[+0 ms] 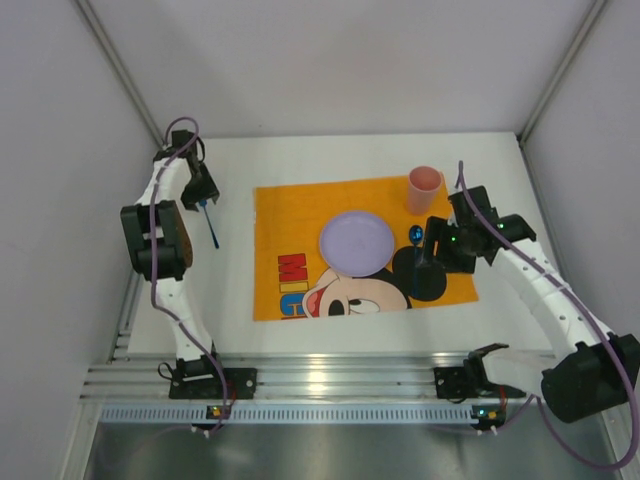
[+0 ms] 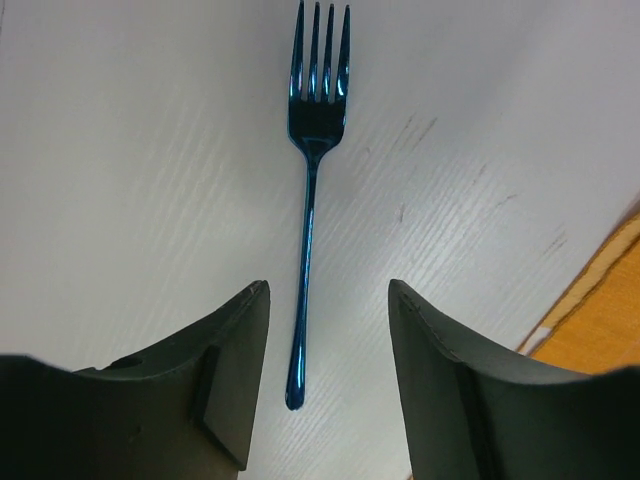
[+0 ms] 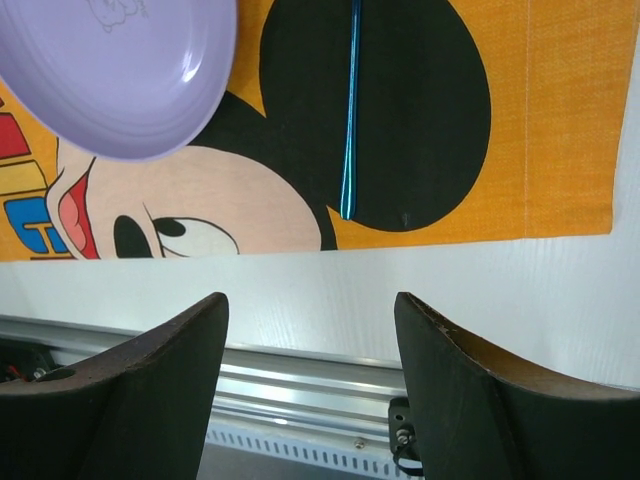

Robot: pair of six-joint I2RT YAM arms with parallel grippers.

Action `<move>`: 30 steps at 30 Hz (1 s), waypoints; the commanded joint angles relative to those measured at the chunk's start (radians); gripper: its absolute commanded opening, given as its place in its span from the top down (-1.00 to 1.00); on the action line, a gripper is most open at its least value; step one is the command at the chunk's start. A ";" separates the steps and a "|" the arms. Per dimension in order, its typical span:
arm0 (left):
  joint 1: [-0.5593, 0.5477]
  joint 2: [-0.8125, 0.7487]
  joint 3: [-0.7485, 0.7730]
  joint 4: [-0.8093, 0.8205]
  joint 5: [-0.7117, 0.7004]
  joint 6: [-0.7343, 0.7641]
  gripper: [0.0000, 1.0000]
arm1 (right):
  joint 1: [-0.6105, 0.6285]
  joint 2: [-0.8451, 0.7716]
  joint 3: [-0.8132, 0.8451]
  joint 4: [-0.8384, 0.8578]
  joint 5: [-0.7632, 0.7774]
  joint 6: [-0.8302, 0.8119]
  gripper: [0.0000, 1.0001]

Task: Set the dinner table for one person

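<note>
Dinner table (image 1: 350, 330): white top was seen spanning the cell, with the arm bases at its 6 o'clock edge. An orange placemat (image 1: 275, 215) was noted at its centre, carrying a lilac plate (image 1: 356, 240), with a pink cup (image 1: 424, 188) at the plate's 1 o'clock. A blue fork (image 2: 310, 200) was found flat on bare table at the plate's 9 o'clock. Left gripper (image 2: 328, 287): fingers were parted, with the handle end between them, ungrasped. Right gripper (image 3: 310, 298): fingers were parted and empty.
</note>
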State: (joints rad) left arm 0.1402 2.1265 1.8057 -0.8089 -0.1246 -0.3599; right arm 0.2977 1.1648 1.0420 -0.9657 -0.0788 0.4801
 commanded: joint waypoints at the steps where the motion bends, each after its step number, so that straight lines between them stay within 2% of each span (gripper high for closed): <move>1: 0.004 0.055 -0.006 0.054 -0.029 0.022 -0.12 | -0.012 -0.037 0.015 -0.036 0.022 0.000 -0.36; 11: 0.006 0.147 -0.017 0.151 0.000 0.024 0.24 | -0.012 -0.033 0.019 -0.057 0.050 0.035 -0.36; 18: 0.016 0.217 0.021 0.155 0.006 0.025 0.80 | -0.011 0.010 0.049 -0.056 0.065 0.041 -0.36; 19: 0.015 0.223 0.024 0.155 0.016 0.027 1.00 | -0.012 0.019 0.052 -0.056 0.065 0.045 -0.36; 25: 0.013 0.204 0.017 0.157 0.078 0.036 1.00 | -0.012 0.035 0.082 -0.053 0.068 0.046 -0.36; 26: 0.009 0.182 -0.009 0.168 0.118 0.032 1.00 | -0.012 0.036 0.084 -0.053 0.068 0.046 -0.36; 30: -0.069 0.005 -0.081 0.192 0.097 0.016 1.00 | -0.011 0.032 0.084 -0.045 0.074 0.035 -0.36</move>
State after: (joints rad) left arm 0.1371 2.2333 1.7824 -0.6323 -0.0673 -0.3344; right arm 0.2977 1.2026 1.0828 -1.0176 -0.0223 0.5175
